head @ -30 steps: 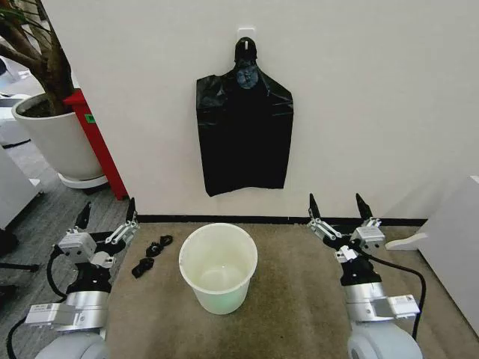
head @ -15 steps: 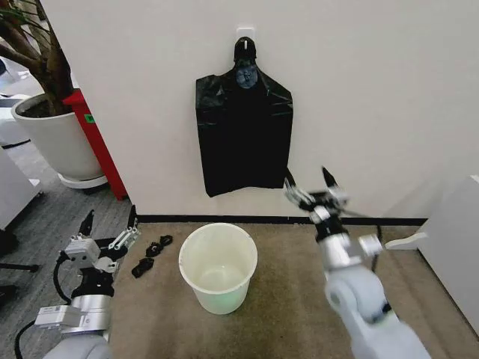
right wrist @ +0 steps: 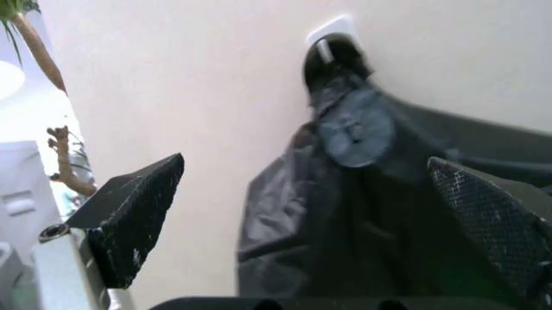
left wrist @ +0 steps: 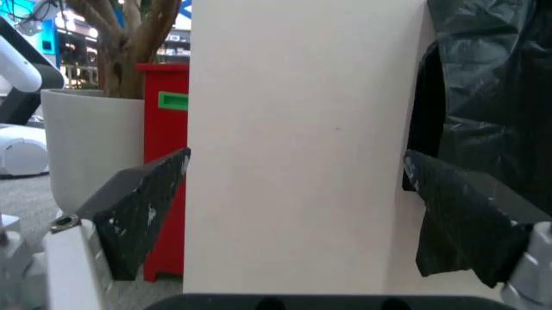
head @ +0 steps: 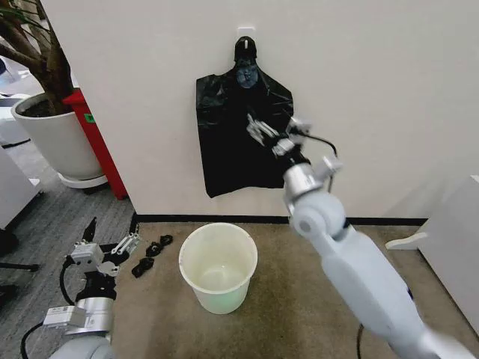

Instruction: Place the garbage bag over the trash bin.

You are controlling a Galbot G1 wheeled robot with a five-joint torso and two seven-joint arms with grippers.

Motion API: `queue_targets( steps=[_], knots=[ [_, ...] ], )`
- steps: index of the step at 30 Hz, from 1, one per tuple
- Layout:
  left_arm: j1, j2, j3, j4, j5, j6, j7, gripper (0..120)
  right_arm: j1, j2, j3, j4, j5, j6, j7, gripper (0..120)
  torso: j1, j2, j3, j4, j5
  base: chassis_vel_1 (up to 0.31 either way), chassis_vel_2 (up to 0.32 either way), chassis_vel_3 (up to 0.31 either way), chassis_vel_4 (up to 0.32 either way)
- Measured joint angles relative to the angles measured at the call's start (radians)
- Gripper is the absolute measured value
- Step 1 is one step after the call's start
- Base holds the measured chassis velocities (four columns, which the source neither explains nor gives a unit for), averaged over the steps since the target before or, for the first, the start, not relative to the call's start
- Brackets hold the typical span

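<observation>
One garbage bag (head: pixel 243 134) hangs flat against the wall at upper centre of the head view, its handle loops gathered on a white wall hook (head: pixel 245 35), so you must lift it up and off before it can go anywhere. You have the right gripper (head: pixel 271 129) raised in front of the bag's upper right part, fingers spread wide and holding nothing; the right wrist view looks up between both fingers at the hook (right wrist: pixel 332 31) and the bunched loops, which suggests an approach lined up on the bag's neck. Whether the fingertips touch the plastic, you cannot tell. Directly below, at lower centre, the trash bin (head: pixel 218 267) stands upright and unlined on the carpet (head: pixel 299 299), well apart from the bag's bottom edge, with open floor on its right. A few small black scraps (head: pixel 152 254) lie just left of the bin. Your left gripper (head: pixel 108 243) sits low at lower left, open and empty, beside the scraps. Farther left, a red panel (head: pixel 97 142) and a white plant pot (head: pixel 56 138) crowd that side; the right side offers freer room.
</observation>
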Motion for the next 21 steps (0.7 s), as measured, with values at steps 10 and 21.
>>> queue_targets(
  steps=[10,21],
  knots=[
    [-0.003,0.004,0.008,0.013,0.0,0.003,-0.005,98,0.247,0.048,-0.064,-0.205,0.108,-0.023,0.009,100,0.0,0.0,0.0,0.0,0.0,0.0,0.0,0.0,0.0],
    [-0.003,-0.002,0.011,0.029,0.005,-0.006,-0.005,98,0.286,0.088,-0.064,-0.34,0.096,-0.005,-0.033,100,0.0,0.0,0.0,0.0003,0.0001,0.0,0.0,0.0,0.0]
  ],
)
